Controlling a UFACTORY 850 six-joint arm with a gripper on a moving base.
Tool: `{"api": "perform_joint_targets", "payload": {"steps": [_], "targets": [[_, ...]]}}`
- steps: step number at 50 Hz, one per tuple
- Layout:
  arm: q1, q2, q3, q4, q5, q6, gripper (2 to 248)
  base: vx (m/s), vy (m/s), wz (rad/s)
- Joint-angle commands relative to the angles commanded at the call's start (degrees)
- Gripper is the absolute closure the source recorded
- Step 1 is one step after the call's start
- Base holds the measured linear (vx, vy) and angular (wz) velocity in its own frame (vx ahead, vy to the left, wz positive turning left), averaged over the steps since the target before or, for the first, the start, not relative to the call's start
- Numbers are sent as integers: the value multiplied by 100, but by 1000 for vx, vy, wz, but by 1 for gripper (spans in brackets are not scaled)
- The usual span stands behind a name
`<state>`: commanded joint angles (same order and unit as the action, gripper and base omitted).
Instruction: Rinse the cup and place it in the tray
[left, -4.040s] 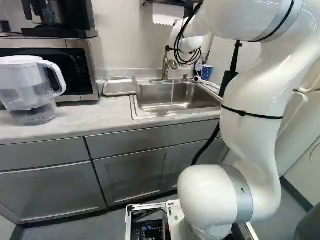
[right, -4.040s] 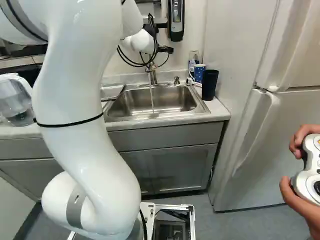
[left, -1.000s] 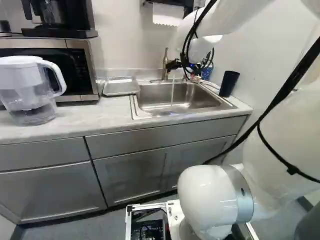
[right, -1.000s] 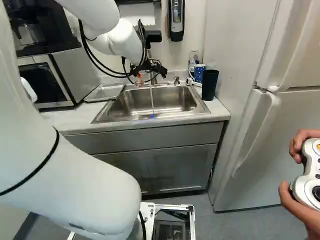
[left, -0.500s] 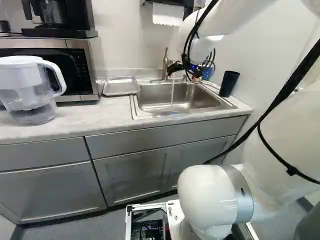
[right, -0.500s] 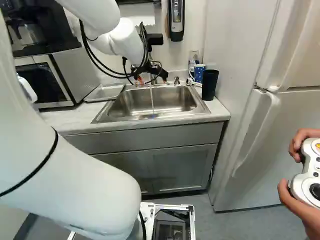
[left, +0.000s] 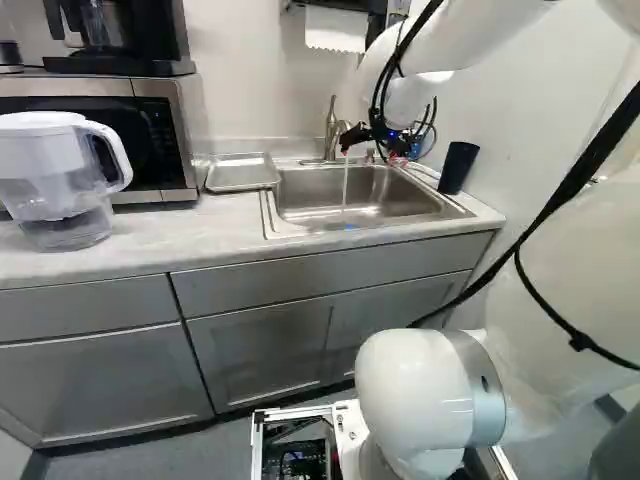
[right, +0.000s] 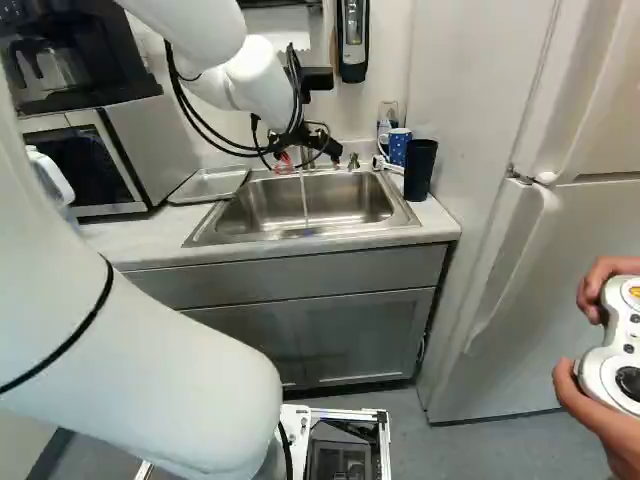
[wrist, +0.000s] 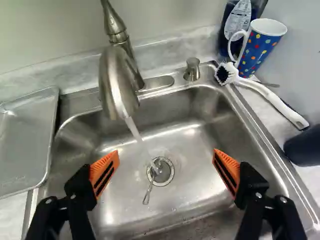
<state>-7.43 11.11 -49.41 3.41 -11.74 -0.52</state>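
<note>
Cup (right: 399, 148) stands upper right of centre in the right base view; my gripper (right: 309, 158) spreads wide over the sink (right: 350, 205).

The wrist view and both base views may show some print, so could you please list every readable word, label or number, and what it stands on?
Bottle label: print present, too small and blurred to read.
Microwave panel: marks too small to read.
No other text can be read.
</note>
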Motion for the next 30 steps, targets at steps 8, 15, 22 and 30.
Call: {"api": "perform_joint_targets", "payload": {"steps": [8, 15, 22, 30], "targets": [[-164, 30, 27, 0, 0, 0, 3, 0, 0, 0], [-311, 51, 46, 0, 0, 0, 3, 0, 0, 0], [-457, 66, 59, 0, 0, 0, 3, 0, 0, 0], [-625, 75, 68, 0, 0, 0, 3, 0, 0, 0]]}}
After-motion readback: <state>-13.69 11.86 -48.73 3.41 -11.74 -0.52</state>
